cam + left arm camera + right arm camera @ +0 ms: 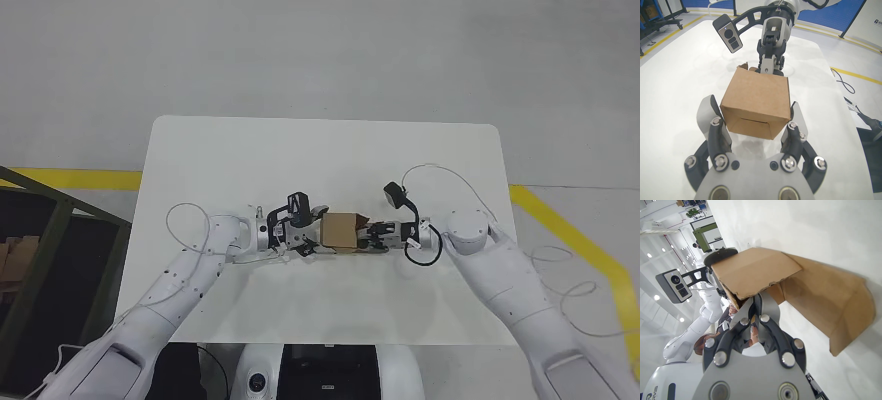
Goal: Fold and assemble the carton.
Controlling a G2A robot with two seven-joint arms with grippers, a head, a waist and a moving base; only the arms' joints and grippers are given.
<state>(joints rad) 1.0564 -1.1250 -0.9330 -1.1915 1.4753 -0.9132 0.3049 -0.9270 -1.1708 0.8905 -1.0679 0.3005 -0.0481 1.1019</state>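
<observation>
The small brown corrugated-cardboard carton point(343, 229) is held at the centre of the top view above the flat white table point(200, 160), with 1 arm at each end. In the left wrist view, the left gripper point(753, 102) has its 2 fingers point(715, 115) spread wide across the carton's near end. The pads sit against both side walls, so it appears to hold the box by its width. That end shows a slightly recessed panel with a thin slit across it.

In the right wrist view, the right gripper point(754, 301) has its fingers pinched together on a cardboard edge at the carton's open end. They sit just under a ragged-edged flap point(753, 275). A larger flap point(844, 313) splays toward the right of that frame, above the table.

The carton looks light and thin-walled. It is likely stiff along its panels, weak at the creases, and easy to crush or skew if squeezed hard across the hollow body. Bare cardboard should give rubber pads fair grip, but the ragged flap edge could tear under a pull. The better holds are probably near corners and folded edges, where the walls brace each other. A flap to be bent inward is best taken close to its crease.
</observation>
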